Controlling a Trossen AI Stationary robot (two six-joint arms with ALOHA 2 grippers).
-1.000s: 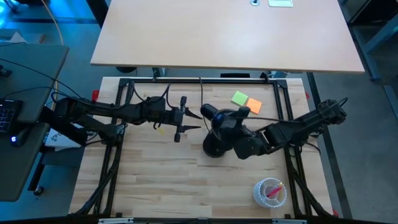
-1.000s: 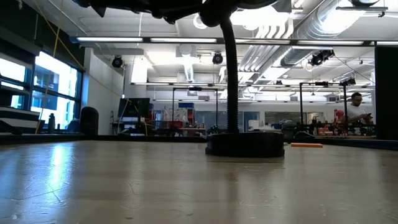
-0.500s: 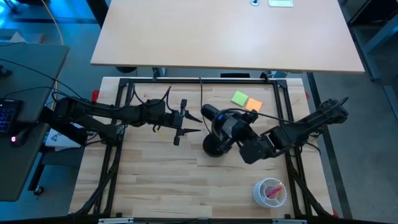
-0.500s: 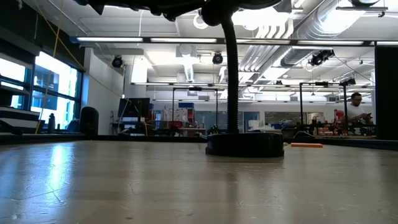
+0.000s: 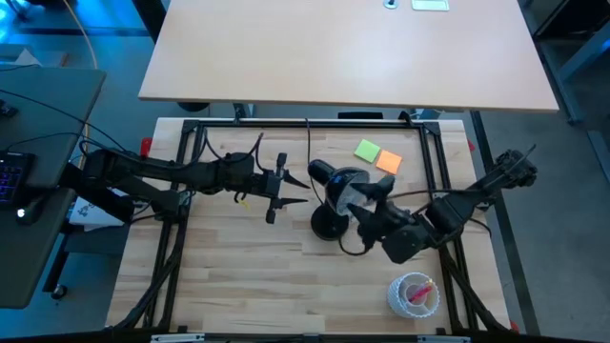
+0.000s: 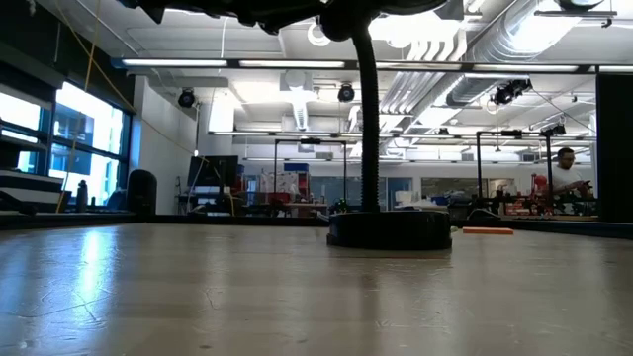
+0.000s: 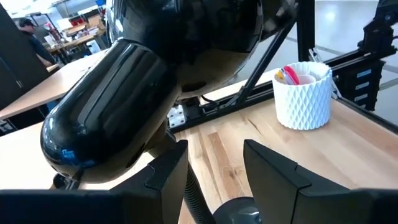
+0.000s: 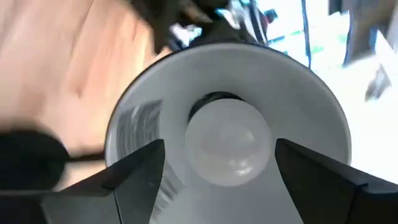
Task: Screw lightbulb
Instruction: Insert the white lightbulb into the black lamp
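The lightbulb (image 8: 228, 142) sits inside the white-lined shade of the black desk lamp (image 8: 186, 93), its base hidden in the socket and its rounded globe facing straight out of the shade's mouth. In the right wrist view the right gripper (image 8: 221, 171) faces squarely into that mouth, its two dark fingers (image 8: 134, 180) spread apart on either side of the globe and not touching it. The bulb's long axis appears to run in line with the gripper's own forward direction, base away, globe toward the fingers. So the bulb lies directly ahead of the right gripper, which is far nearer to it than the left.

From above, the lamp head (image 5: 345, 184) is mid-table, the right arm just right and near of it. The left gripper (image 5: 283, 186) waits just left of the head, fingers apart, holding nothing. A white ribbed cup (image 5: 413, 293) stands near-right, well clear.
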